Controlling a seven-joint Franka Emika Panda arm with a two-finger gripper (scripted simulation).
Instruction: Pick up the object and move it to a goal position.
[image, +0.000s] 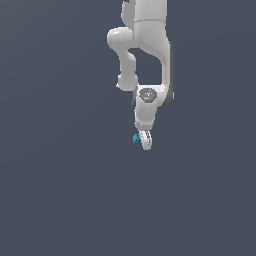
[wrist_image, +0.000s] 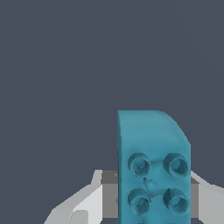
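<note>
Though half-hidden, object (image: 136, 138) in claw (image: 145, 142)

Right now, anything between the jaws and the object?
Nothing. In the wrist view the teal object sits right at the gripper, with grey finger parts on both sides. The exterior view shows it at the gripper tip, no gap.

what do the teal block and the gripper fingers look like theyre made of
Teal block: probably moulded plastic, matte; one even colour, rounded edges, four round sockets in one face, no sharp glints. Being a render, that is only a guess.
Gripper fingers: smooth, flat white faces with grey parts behind, like painted metal or hard plastic; the look leaves it open.
</note>
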